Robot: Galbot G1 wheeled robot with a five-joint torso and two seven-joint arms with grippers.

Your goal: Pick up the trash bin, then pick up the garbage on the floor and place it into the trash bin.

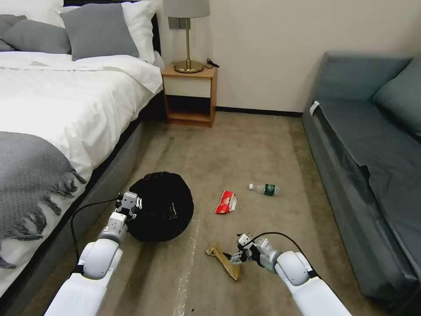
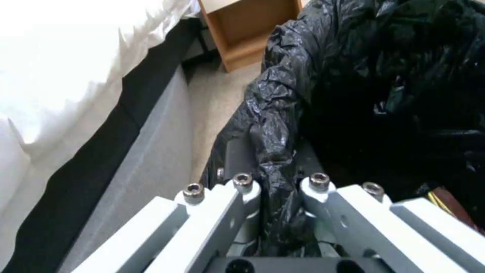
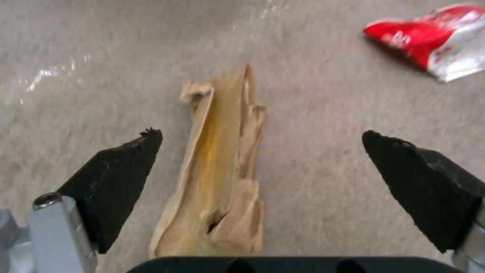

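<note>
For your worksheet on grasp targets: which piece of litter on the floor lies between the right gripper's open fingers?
The crumpled brown paper, lying between the right gripper's spread fingers; the red-and-white wrapper and bottle lie farther off.

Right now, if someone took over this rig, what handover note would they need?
Left gripper: shut on the trash bin, pinching its black bag at the rim, beside the bed.
Right gripper: open, low over the carpet, fingers either side of the crumpled brown paper, not yet closed on it.
Also on the floor: red-and-white snack wrapper and clear bottle with green label, farther ahead toward the sofa.
Done: bin gripped.
Left: grasp the paper and drop it in the bin, then the wrapper and the bottle.
</note>
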